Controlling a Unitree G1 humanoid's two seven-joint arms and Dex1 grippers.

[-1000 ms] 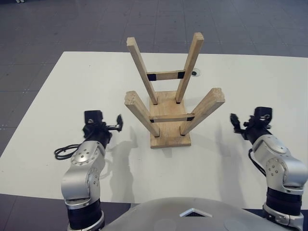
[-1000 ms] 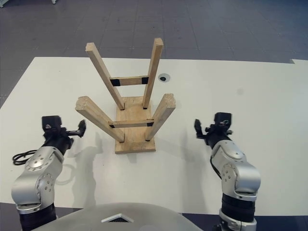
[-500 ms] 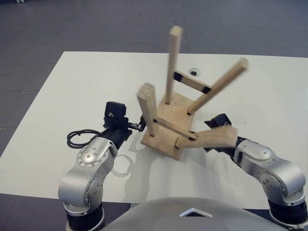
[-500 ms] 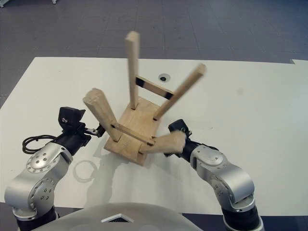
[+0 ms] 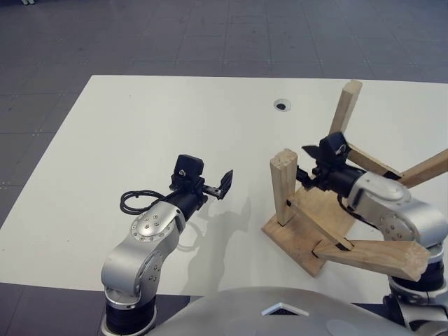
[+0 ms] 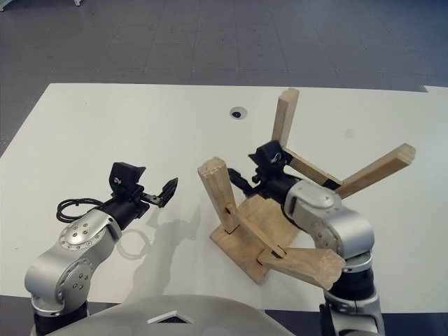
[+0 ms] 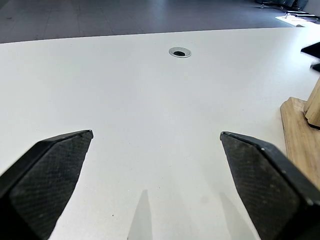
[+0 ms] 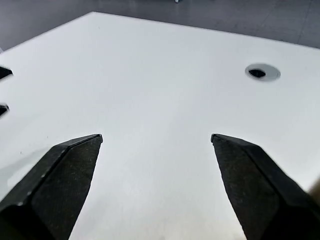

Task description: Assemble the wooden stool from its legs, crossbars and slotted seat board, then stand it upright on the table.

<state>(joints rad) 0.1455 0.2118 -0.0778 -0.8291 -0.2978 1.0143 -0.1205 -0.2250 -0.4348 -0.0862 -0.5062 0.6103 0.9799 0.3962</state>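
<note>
Right hand (image 6: 243,180), open and empty, sits between the legs of the tilted stool (image 5: 297,242); left hand (image 5: 222,185), open too, has it at three o'clock.

White table (image 5: 140,119): wooden stool (image 5: 297,239) seat-down at right, grommet hole (image 5: 281,106), black cable loop (image 5: 124,204) left.

text: none readable | numbers: none | labels: none | signs: none
</note>
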